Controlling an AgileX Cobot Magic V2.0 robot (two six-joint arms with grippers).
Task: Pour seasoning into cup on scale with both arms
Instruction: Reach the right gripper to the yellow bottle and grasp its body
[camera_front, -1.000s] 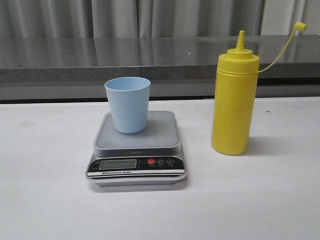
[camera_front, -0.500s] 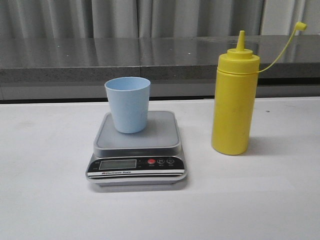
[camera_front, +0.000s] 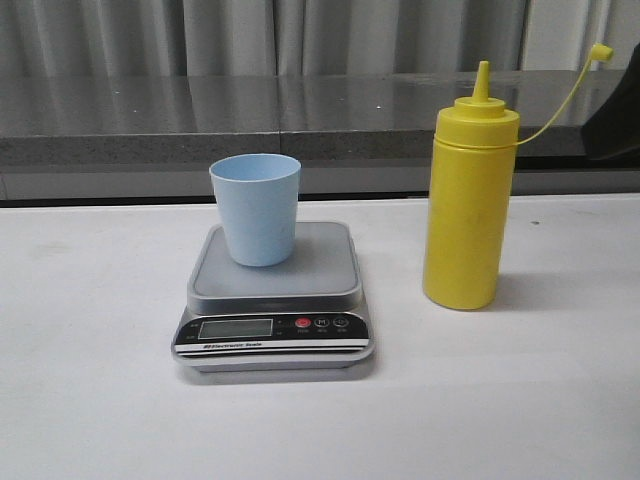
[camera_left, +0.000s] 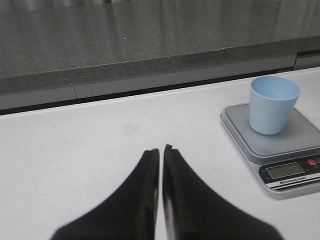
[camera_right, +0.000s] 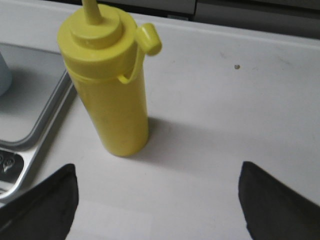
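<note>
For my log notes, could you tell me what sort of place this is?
Probably a lab bench staged as a kitchen: a white table with a digital scale, a blue cup and a yellow squeeze bottle, backed by a grey stone ledge.

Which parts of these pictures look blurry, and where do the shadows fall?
Front view: mostly sharp; the yellow bottle casts a soft shadow to its right on the table. Left wrist view: the black fingers up close are soft-edged, while the cup is clearer. Right wrist view: the fingers are blurred dark shapes.
</note>
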